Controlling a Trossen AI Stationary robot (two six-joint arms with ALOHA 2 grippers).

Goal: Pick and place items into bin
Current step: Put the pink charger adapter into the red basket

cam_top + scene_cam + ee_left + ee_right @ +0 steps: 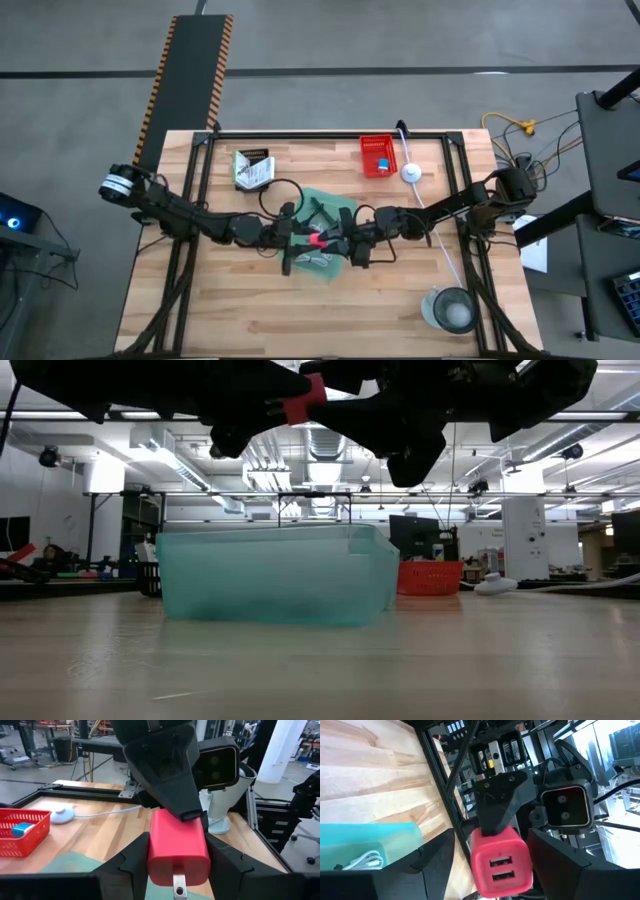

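A red charger block (318, 240) hangs in the air above the translucent green bin (322, 203), between my two grippers, which meet there. My left gripper (177, 840) comes from the table's left and is shut on the block. My right gripper (491, 835) comes from the right and is open, one finger on each side of the block (500, 862). Whether it touches the block I cannot tell. The bin (275, 575) stands on the table and holds a white coiled cable (362, 860) and a long dark item. My left gripper pinches the red charger block between its two fingers (131, 865), on its two opposite side faces (155, 855). The fingers come about level from the table's left. The block is lifted clear above the bin, its metal prong (178, 887) toward my left wrist and its USB ports (500, 869) toward the right.
A red basket (378, 157) with a blue item stands toward the far edge. Beside it a white puck (411, 172) trails a white cord across the table. A printed packet (253, 168) lies far left. A clear cup (450, 308) stands at the near right corner.
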